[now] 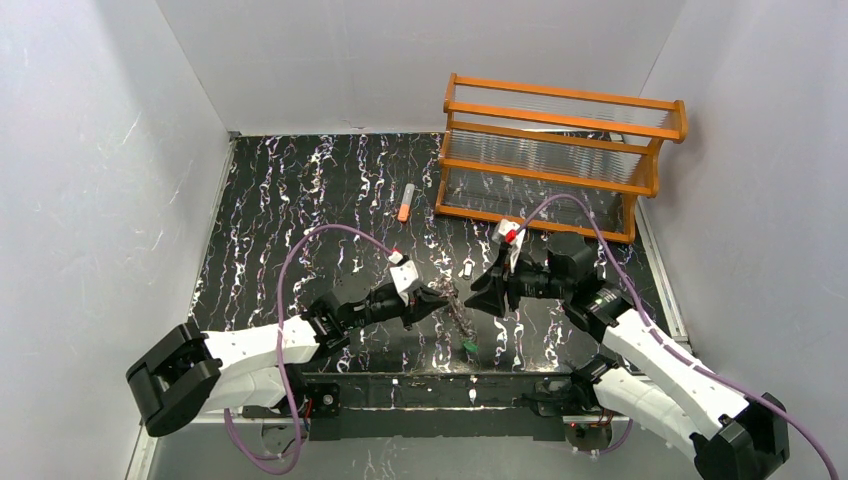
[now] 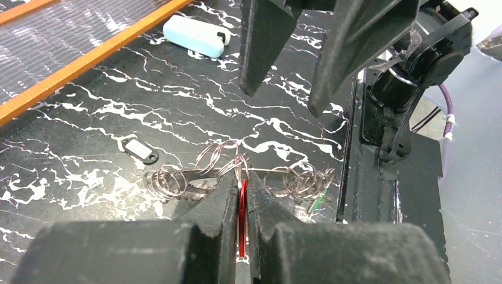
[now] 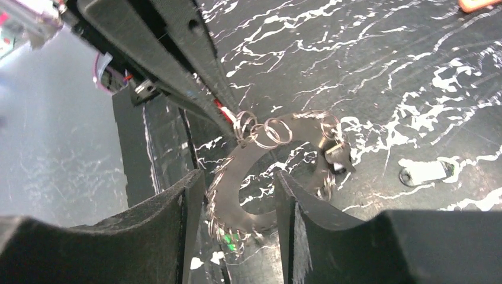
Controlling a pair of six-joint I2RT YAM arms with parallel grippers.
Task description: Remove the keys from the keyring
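The keyring [image 3: 248, 168] is a flat grey ring with small wire loops round its rim. It also shows edge-on in the left wrist view [image 2: 195, 177] and in the top view [image 1: 456, 306]. My left gripper [image 2: 241, 177] is shut on the red key [image 2: 243, 216], which hangs on the ring. My right gripper [image 3: 237, 177] is open, both fingers still short of the ring. The green key [image 3: 228, 239] hangs from the ring's lower rim and also shows in the top view [image 1: 470, 345]. A dark-and-white key [image 2: 141, 149] lies loose on the table.
An orange wooden rack [image 1: 560, 150] stands at the back right. An orange-and-grey tube [image 1: 405, 201] lies left of it. A pale white-blue clip [image 2: 196, 35] lies near the rack. The table's front edge [image 2: 350, 148] is close beside the ring.
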